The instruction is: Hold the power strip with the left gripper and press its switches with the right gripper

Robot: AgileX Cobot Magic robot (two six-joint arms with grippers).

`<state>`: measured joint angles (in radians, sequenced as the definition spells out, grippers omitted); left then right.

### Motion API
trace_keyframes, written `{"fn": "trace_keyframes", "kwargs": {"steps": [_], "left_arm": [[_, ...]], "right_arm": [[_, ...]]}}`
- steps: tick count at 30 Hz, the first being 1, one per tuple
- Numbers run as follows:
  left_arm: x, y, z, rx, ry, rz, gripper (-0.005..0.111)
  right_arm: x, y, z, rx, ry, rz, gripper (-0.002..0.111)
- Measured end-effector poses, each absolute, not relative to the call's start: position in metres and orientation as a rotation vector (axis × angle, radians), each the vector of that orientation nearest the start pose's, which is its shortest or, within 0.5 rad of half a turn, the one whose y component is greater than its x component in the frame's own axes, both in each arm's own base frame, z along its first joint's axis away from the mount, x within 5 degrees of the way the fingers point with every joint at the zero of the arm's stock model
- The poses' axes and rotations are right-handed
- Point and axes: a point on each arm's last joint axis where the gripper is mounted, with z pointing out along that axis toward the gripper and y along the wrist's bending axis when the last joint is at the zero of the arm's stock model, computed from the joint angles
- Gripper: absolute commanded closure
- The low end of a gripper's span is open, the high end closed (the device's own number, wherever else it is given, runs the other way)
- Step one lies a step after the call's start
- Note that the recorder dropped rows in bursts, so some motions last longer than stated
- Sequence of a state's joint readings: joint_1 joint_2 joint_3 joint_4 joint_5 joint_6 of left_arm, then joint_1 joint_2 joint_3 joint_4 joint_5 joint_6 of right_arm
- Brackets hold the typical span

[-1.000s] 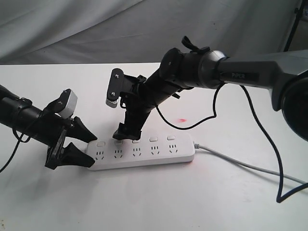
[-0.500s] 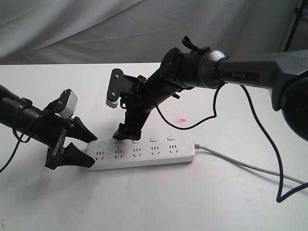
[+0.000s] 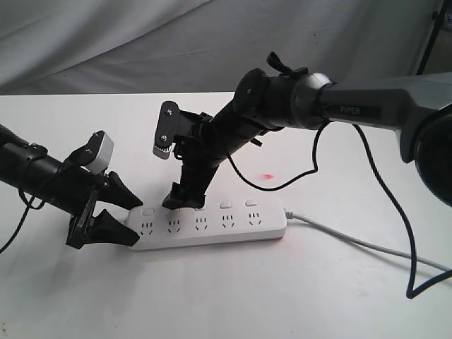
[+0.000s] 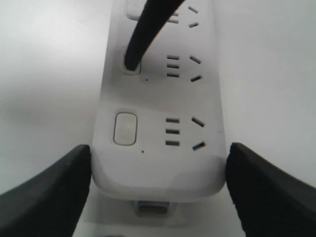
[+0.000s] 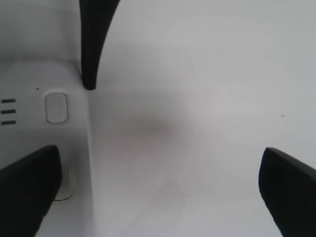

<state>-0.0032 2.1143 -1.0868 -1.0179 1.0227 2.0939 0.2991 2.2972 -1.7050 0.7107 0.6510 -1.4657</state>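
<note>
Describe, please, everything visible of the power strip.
The power strip is a long white plastic bar with rounded corners, flat on the table. It has five sockets, each with a switch, and a grey-white cord at one end. The left gripper clasps the other end between its jaws; one finger of the right gripper touches the second switch from there.

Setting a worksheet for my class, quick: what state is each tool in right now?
Left tool: closed on the end of the power strip.
Right tool: open, holding nothing.
</note>
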Motion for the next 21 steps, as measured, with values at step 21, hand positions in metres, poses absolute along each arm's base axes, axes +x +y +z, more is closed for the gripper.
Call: {"fn": "trace_keyframes", "kwargs": {"steps": [21], "left_arm": [[0.3394,-0.0672,0.0929,1.594,1.968,-0.902,0.059]], "right_arm": [[0.4562,0.1770,0.1309,-1.543,2.006,0.278,0.003]]}}
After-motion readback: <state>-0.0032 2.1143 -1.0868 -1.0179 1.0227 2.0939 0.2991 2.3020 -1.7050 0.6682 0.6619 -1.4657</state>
